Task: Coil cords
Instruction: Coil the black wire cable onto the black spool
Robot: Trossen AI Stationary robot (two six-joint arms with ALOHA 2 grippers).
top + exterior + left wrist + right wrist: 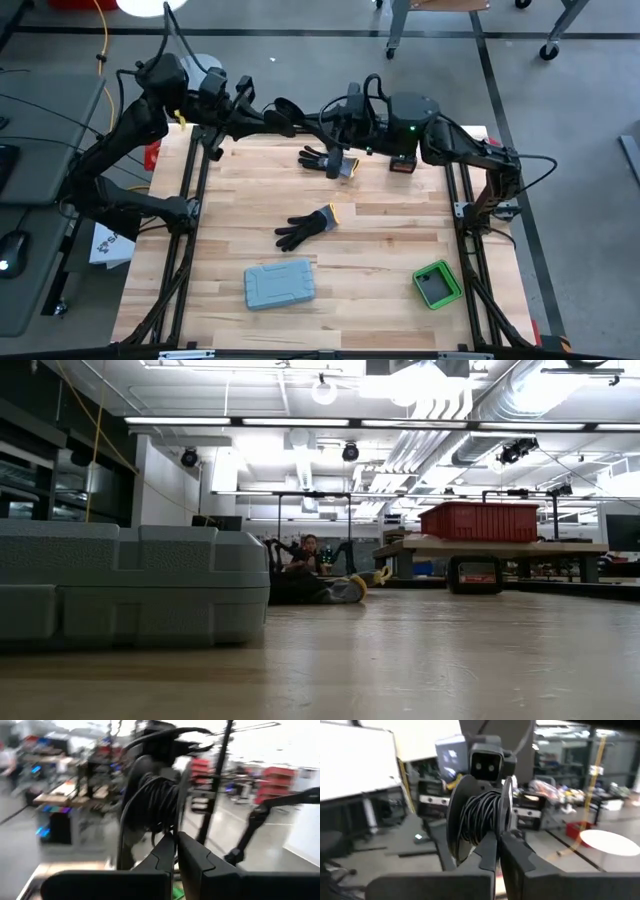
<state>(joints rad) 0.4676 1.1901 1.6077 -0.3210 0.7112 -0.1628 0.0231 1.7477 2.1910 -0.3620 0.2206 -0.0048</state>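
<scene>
From overhead, a wooden worktop (380, 300) carries two black gloves, one near the far edge (322, 158) and one near the middle (306, 227), a grey case (279, 284) and a small green box (437, 283) toward the near edge. Both dark arms reach in over the far edge and meet above it: the left pincer (290, 116) and the right pincer (335, 120) are close together, facing one another, with dark cord (312, 118) bunched between them, raised off the wood. In the level view across the worktop, the grey case (130, 585) fills the left side and a glove (335, 591) lies farther back; neither pincer nor the cord shows here. In the left wrist view, the left pincer (176, 851) is clenched, its two fingers pressed together, and the cord (157, 802) sits just past the fingertips as a bundle of thin black turns wound between two round plates, the strands running upright. In the right wrist view, the right pincer (498, 847) is likewise clenched, fingertips touching the lower edge of the cord (481, 817), whose black turns wrap between two round plates, the loops standing upright and the winding axis lying sideways.
</scene>
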